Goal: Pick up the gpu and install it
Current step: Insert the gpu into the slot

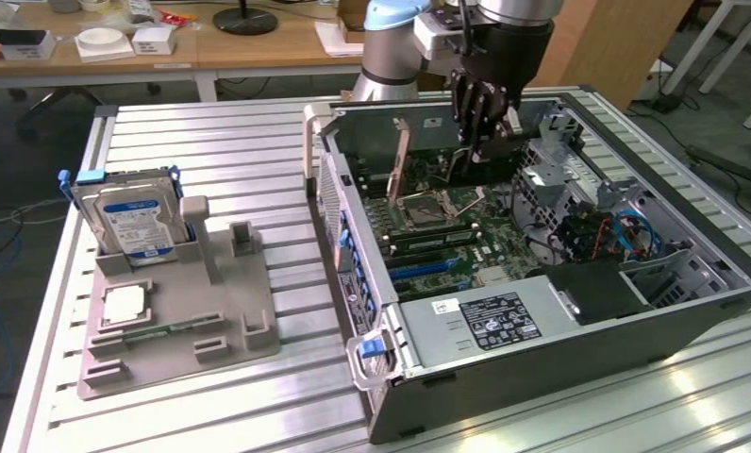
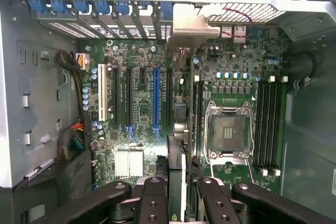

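Jaws clamped on gpu (image 2: 177, 166), card edge-on — over motherboard (image 2: 142, 93)

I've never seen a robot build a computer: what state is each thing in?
computer case: lying on its side, open.
hand: closed on the gpu, inside the case.
gpu: held on edge over the motherboard.
hard drive: upright in its gray holder.
memory stick: standing on its long edge in the holder.

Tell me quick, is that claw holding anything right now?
Gripper: closed on the gpu, held edge-on over the motherboard.
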